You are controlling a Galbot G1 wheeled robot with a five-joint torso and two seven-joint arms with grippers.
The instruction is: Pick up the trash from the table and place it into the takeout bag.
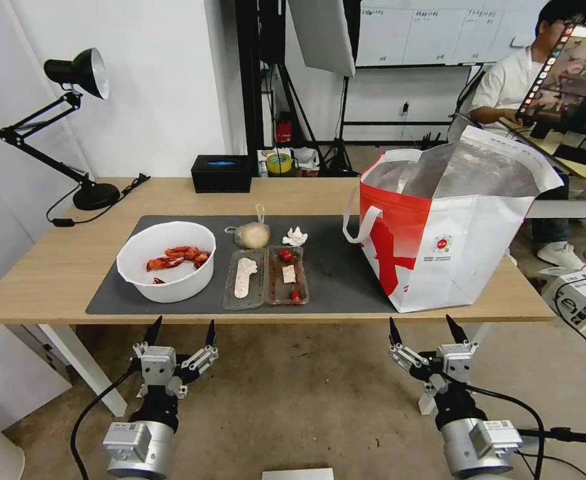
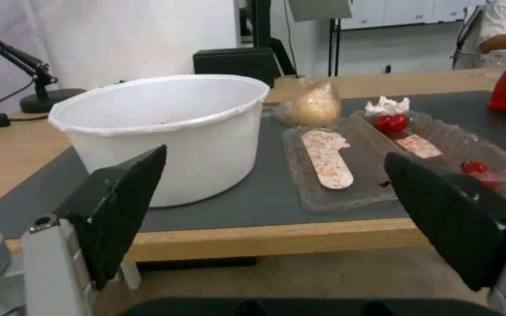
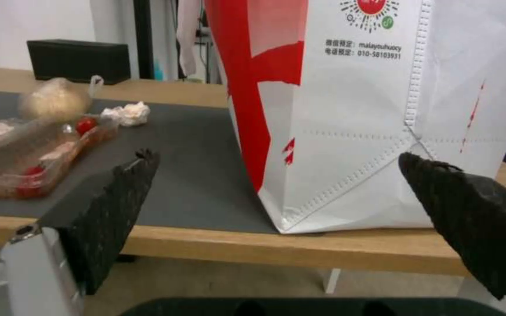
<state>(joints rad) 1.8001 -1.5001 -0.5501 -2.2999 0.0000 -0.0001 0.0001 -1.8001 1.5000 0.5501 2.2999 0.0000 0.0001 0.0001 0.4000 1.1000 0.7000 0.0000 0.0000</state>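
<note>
On the dark grey mat of the table (image 1: 53,267) stand a white round bowl (image 1: 166,260) with red crayfish shells, a clear hinged tray (image 1: 266,277) with scraps, a beige lump in a clear bag (image 1: 253,235) and a crumpled white tissue (image 1: 295,237). The white-and-red takeout bag (image 1: 439,227) stands open at the table's right end. My left gripper (image 1: 181,329) hangs open before the front edge, facing the bowl (image 2: 165,131) and tray (image 2: 347,162). My right gripper (image 1: 427,325) is open too, in front of the bag (image 3: 352,109).
A black desk lamp (image 1: 73,127) stands at the table's back left and a small black box (image 1: 221,173) at the back middle. A cardboard box (image 1: 583,297) lies on the floor to the right. Bare concrete floor lies under the grippers.
</note>
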